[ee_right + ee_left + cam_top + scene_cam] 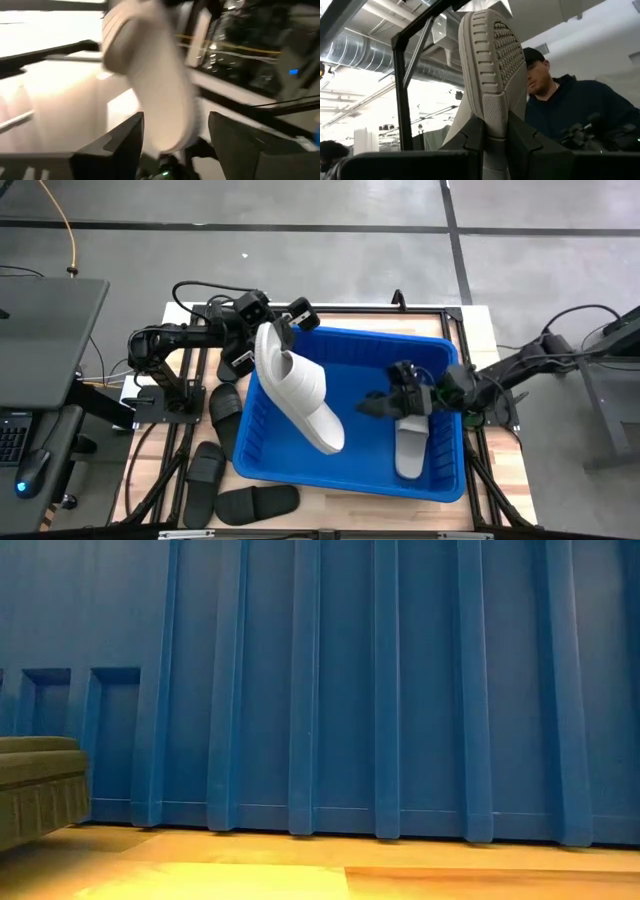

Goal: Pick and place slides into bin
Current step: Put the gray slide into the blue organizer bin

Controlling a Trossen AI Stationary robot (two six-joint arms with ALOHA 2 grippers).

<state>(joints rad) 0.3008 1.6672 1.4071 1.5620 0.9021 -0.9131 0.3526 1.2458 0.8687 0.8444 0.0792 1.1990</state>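
Observation:
The blue bin [350, 480] stands mid-table; the low view is filled by its ribbed wall [400, 690]. My left gripper [283, 340] is shut on a light grey slide [305, 395] above the bin's left half. In the left wrist view this slide [492, 60] rises beyond the fingers, tread showing. My right gripper [372, 406] hovers open over the bin's middle, pointing at the held slide [150, 85], and touches nothing. A second light grey slide [410, 448] lies on the bin's floor at the right. My left gripper pinches the slide's end [495, 117] between its two fingers [472, 137], above the bin's far left corner. The fingers come from the table's left, slanting upward. The slide is lifted clear and stretches from the gripper toward the bin's middle [330, 435].
Three black slides lie on the table left of the bin [225, 408], [205, 470], [258, 502]; one shows at the low view's left edge [35, 790]. A person in a dark hooded top [570, 105] stands beyond the table. Cables run at the back left.

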